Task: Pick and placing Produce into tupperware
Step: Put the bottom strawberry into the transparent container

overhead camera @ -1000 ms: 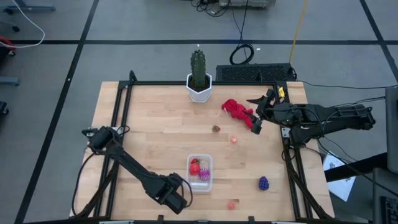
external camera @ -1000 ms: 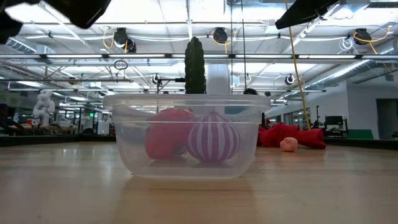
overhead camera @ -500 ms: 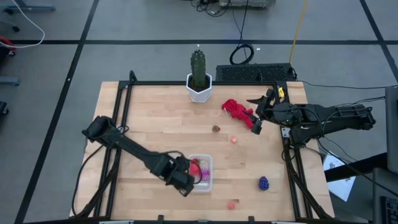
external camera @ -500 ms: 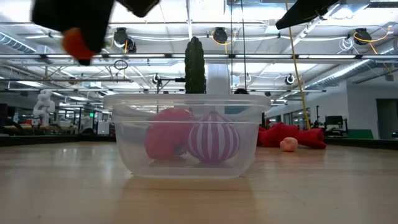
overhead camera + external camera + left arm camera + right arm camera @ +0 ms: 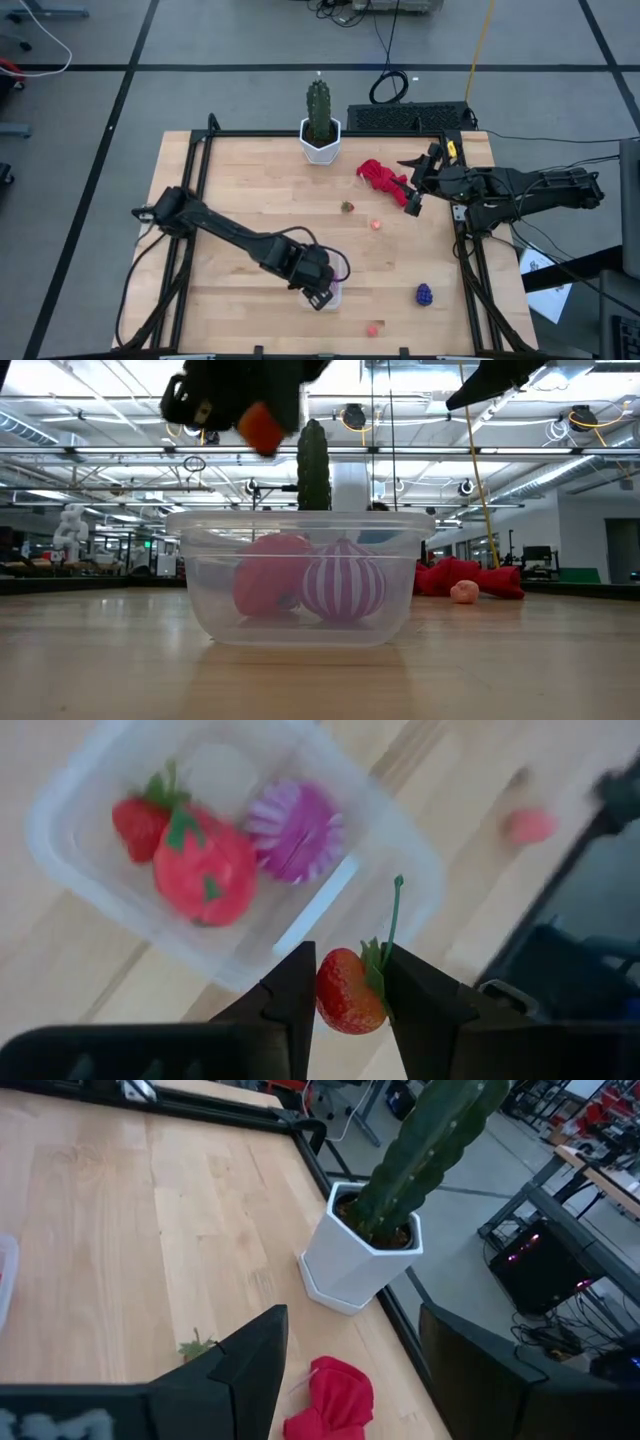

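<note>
Your left gripper point(image 5: 345, 982) is clamped on a red strawberry point(image 5: 345, 992), hovering above the near edge of the clear tupperware point(image 5: 90, 870) on the bench point(image 5: 250, 190). Inside it you've got two strawberries point(image 5: 200, 860) and a magenta striped piece point(image 5: 295, 828). Your right gripper point(image 5: 409, 204) waits about half open, holding nothing, by the red cloth point(image 5: 378, 174). A purple grape bunch point(image 5: 424, 294) lies apart on the bench.
</note>
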Tool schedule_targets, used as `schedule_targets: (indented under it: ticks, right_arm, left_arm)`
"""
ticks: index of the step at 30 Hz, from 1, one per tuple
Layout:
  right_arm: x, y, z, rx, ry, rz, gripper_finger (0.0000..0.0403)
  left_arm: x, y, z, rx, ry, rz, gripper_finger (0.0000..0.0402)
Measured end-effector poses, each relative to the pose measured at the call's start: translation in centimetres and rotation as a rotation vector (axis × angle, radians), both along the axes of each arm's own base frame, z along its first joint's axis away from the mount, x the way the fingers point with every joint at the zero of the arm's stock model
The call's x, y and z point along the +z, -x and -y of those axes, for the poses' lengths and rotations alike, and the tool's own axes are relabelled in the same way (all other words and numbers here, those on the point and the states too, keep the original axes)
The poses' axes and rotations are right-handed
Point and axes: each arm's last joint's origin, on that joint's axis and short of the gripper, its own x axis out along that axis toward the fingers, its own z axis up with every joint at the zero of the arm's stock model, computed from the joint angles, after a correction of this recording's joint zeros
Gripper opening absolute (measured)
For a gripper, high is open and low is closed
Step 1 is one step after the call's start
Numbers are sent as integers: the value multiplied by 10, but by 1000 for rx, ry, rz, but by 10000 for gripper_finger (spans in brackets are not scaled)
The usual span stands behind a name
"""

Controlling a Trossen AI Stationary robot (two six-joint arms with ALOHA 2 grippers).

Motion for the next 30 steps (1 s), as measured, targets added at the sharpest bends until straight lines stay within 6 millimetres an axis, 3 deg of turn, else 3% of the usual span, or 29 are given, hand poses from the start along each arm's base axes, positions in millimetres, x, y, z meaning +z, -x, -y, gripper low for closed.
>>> schedule_targets:
  ticks: [9,30]
  right_arm:
    - [-2,1,0,-2,2,-22,219]
    - [-1,1,0,-3,3,-18,219]
  left_arm:
    - [-29,-8,5,-19,8,-88,111]
    - [-52,-19,-3,-57,-29,-113,111]
